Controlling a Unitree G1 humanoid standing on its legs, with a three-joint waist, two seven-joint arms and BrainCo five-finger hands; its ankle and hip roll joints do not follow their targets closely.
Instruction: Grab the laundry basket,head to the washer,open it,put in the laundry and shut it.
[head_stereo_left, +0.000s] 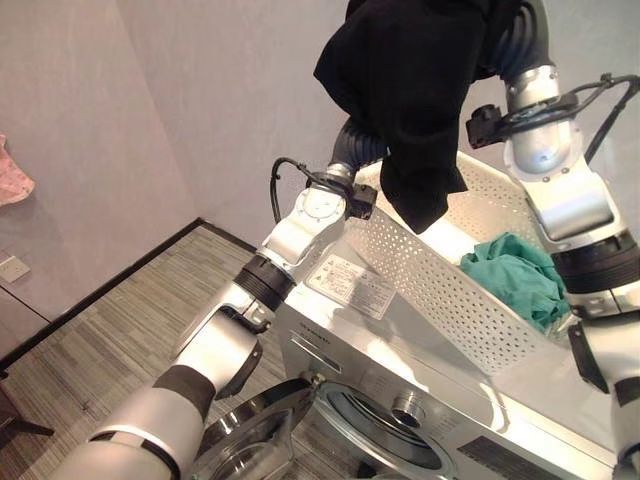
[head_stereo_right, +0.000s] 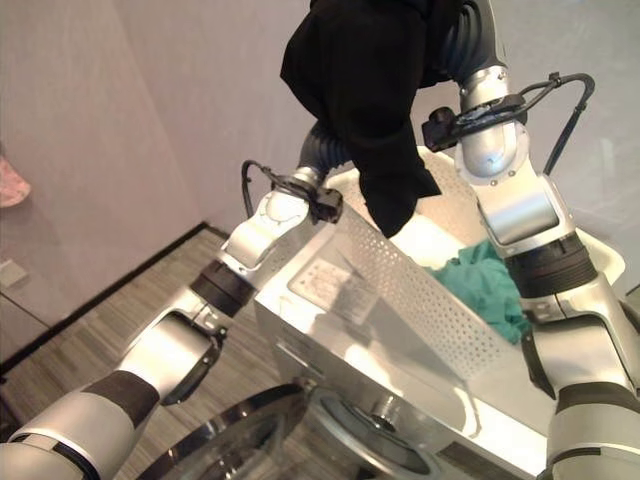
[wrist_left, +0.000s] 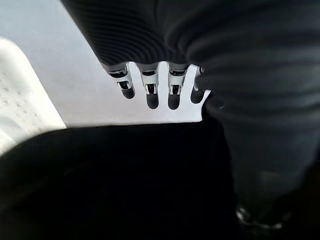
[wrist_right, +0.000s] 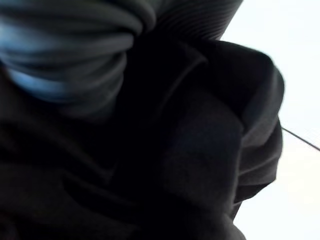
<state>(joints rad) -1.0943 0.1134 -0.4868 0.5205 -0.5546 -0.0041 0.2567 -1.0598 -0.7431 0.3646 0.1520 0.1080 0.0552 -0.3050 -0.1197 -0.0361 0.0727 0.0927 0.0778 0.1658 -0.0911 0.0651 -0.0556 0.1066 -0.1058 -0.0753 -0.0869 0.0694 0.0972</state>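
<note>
A black garment (head_stereo_left: 410, 90) hangs high above the white perforated laundry basket (head_stereo_left: 430, 280), which stands on top of the silver washer (head_stereo_left: 335, 345). My right hand (wrist_right: 200, 17) is raised at the top of the garment and buried in its folds (wrist_right: 200, 175), bearing the cloth. My left hand (wrist_left: 150, 90) reaches up behind the garment, its fingers straight and free just over the black cloth (wrist_left: 125, 185). A green cloth (head_stereo_left: 515, 275) lies in the basket. The washer's round door (head_stereo_left: 250, 440) stands swung open, beside the drum opening (head_stereo_left: 385, 430).
A grey wall runs close behind the washer. Striped wood flooring (head_stereo_left: 110, 330) lies to the left of it. A pink cloth (head_stereo_left: 10, 175) hangs at the far left edge.
</note>
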